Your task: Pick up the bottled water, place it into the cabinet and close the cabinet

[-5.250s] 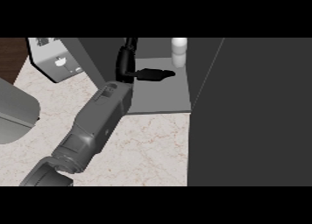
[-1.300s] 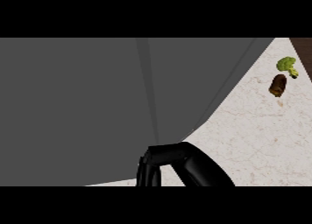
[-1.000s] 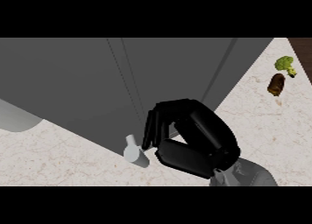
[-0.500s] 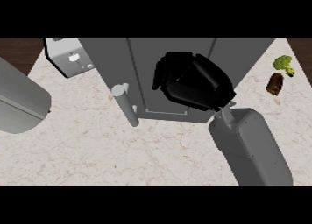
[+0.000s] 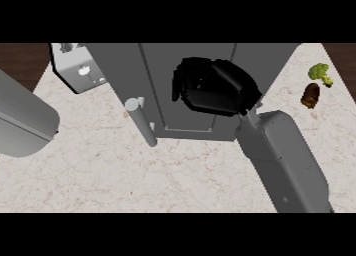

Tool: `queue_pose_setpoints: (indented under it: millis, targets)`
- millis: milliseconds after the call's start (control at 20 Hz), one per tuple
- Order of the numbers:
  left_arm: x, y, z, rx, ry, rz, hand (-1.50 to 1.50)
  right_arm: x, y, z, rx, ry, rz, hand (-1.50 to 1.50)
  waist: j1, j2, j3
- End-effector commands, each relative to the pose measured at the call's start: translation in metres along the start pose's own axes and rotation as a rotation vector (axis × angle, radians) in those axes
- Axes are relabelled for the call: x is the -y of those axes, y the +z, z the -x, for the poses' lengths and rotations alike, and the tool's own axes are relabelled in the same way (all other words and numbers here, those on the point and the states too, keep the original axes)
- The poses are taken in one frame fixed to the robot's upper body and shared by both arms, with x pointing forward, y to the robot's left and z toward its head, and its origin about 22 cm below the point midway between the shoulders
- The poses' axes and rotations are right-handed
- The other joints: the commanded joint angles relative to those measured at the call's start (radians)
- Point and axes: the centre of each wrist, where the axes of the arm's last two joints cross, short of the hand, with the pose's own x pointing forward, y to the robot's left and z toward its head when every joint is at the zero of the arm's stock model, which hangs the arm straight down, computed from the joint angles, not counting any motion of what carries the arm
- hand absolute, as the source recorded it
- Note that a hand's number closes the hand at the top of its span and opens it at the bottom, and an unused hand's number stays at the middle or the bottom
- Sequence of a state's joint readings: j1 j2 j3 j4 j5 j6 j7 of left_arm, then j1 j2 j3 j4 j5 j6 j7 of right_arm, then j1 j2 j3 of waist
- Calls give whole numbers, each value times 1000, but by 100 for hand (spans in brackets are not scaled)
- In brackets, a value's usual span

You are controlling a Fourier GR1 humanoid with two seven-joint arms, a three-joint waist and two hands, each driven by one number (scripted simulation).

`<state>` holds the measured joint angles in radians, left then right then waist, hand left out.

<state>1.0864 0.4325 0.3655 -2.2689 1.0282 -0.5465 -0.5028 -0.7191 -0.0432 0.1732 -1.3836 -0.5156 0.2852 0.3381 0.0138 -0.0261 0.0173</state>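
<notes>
**Head view: covered and cropped regions**

The right hand (image 5: 214, 92) covers part of the cabinet (image 5: 159, 75) front. Whether its fingers (image 5: 185, 82) touch the front there cannot be seen. Above the fingers, the cabinet's top is cut by the frame. Far left of the fingers, the left forearm (image 5: 15, 117) leaves the edge, and its hand is cropped away. Right of the fingers, a dark brown item (image 5: 311, 95) is too small to identify.

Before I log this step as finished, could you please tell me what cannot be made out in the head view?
Bottled water: nowhere visible in the head view; the grey box-shaped cabinet panels would hide it if inside.
Cabinet door: partly covered by the black right hand, so full closure is unclear.
Left hand: beyond the left edge; only the grey left forearm shows.
</notes>
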Motion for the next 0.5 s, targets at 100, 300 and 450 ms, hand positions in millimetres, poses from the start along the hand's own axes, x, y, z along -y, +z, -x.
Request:
queue_pose_setpoints:
  millis: [100,300,450]
  targets:
    - [9,-4,-5,-12,28,20,-150,2,-41,-20,18,-54,60,150,41,35,-17]
    - [-8,-4,-3,-26,23,14,-150,0,-37,-6,-6,-60,-24,150,26,33,-17]
    - [-5,-3,2,-29,40,-4,-150,-4,-43,-23,-14,-80,-32,150,27,32,-18]
